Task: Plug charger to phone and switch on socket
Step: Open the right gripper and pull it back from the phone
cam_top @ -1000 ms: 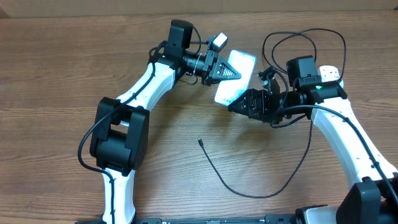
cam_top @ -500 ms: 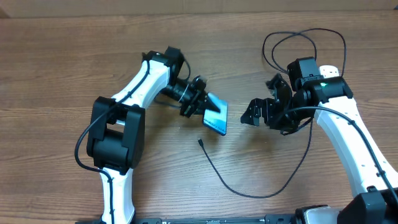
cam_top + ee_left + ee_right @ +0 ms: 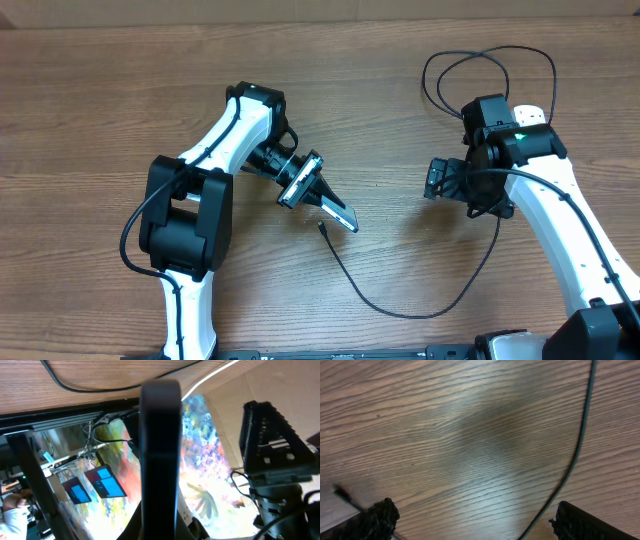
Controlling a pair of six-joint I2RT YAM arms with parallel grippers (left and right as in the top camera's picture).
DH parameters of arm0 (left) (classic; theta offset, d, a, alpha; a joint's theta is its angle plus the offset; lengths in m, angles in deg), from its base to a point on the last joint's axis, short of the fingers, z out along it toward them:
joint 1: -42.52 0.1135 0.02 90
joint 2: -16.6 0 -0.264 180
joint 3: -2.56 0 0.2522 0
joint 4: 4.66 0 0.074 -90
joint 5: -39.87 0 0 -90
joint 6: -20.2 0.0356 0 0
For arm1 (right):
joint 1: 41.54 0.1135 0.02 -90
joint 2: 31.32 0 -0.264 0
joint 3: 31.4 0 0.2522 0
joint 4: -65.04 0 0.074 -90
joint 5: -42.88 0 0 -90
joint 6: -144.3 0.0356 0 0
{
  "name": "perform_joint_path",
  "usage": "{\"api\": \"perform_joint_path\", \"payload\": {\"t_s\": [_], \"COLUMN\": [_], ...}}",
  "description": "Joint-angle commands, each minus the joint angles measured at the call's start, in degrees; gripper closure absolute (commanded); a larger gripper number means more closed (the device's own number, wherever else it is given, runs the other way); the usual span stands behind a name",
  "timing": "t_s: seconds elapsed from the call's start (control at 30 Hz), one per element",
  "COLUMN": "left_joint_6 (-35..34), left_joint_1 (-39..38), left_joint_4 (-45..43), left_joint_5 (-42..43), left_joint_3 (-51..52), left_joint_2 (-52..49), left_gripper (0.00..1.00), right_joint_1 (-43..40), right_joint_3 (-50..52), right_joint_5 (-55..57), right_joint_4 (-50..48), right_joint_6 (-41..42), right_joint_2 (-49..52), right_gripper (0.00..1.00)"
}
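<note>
Left end effector (image 3: 320,197) clamped shut on phone (image 3: 342,216) — phone edge-on, tilted over desk (image 3: 100,120). Charger (image 3: 380,300) tip on desk just beside phone's lower end. Right end effector (image 3: 437,180) empty, 2 fingers wide apart — well right of phone.

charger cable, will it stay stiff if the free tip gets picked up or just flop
Likely floppy: the charger cable lies in loose curves and a loop on the table, so its connector tip would probably droop or swing once lifted. It looks thin, so probably light and easily dragged along.
</note>
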Motion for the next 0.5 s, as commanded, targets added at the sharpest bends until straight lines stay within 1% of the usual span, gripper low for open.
{"api": "perform_joint_path", "payload": {"t_s": [0.0,0.03,0.1,0.2,0.27,0.47], "left_joint_6": [0.81,0.5,-2.8,-8.17,-9.2,-9.27], "left_joint_1": [-0.5,-0.48,-0.48,-0.48,-0.5,-0.55], "left_joint_4": [0.63,0.63,0.59,0.42,-0.07,-0.55], "left_joint_5": [7.02,8.57,10.36,10.1,10.14,10.14], "left_joint_3": [-0.85,-0.85,-0.85,-0.85,-0.85,-0.85], "left_joint_2": [2.1,2.1,2.1,2.1,2.1,2.1], "left_gripper": [0.96,0.96,0.96,0.96,0.96,0.96], "right_joint_1": [0.11,0.11,0.11,0.11,0.11,0.11], "right_joint_3": [0.92,0.92,0.92,0.92,0.92,0.92], "right_joint_5": [2.19,2.19,2.19,2.03,1.14,1.14], "right_joint_4": [-0.35,-0.35,-0.37,-0.35,-0.52,-0.55], "right_joint_6": [1.2,1.2,1.2,1.25,1.2,1.2], "right_joint_2": [-1.22,-1.22,-1.22,-1.22,-1.22,-1.22], "right_gripper": [0.0,0.0,0.0,0.0,0.0,0.0]}}
